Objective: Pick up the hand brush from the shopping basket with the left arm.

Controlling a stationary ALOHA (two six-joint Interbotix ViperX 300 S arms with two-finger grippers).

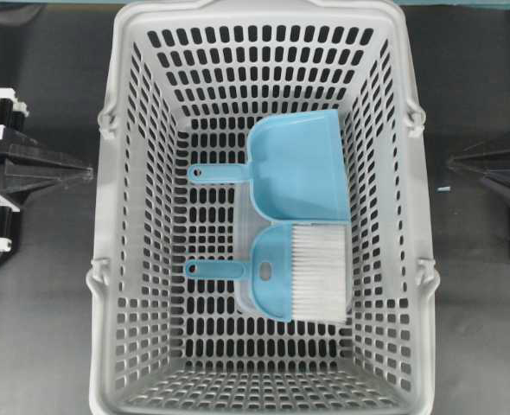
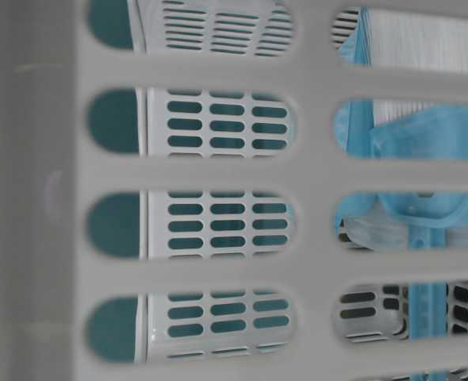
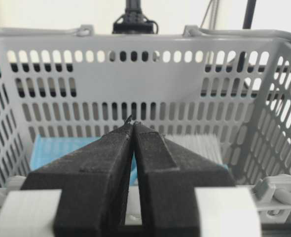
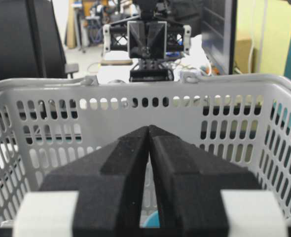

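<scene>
The hand brush [image 1: 298,272] lies flat on the floor of the shopping basket [image 1: 102,259]. It is light blue, its thin handle points left and its white bristles fan to the right. My left gripper [image 1: 86,173] is outside the basket's left wall, shut and empty, its tip aimed at the basket. In the left wrist view the left gripper [image 3: 132,122] has its jaws pressed together above the near rim, and the brush's bristles [image 3: 200,143] show low on the right. My right gripper [image 1: 450,162] is shut and empty beyond the right wall, and the right gripper [image 4: 149,127] also shows closed in its wrist view.
A light-blue dustpan [image 1: 294,164] lies just behind the brush, its handle also pointing left. A clear plastic piece [image 1: 245,251] lies under the brush's head. The basket's tall slotted walls [image 3: 135,74] surround both. The dark table [image 1: 39,303] flanks the basket.
</scene>
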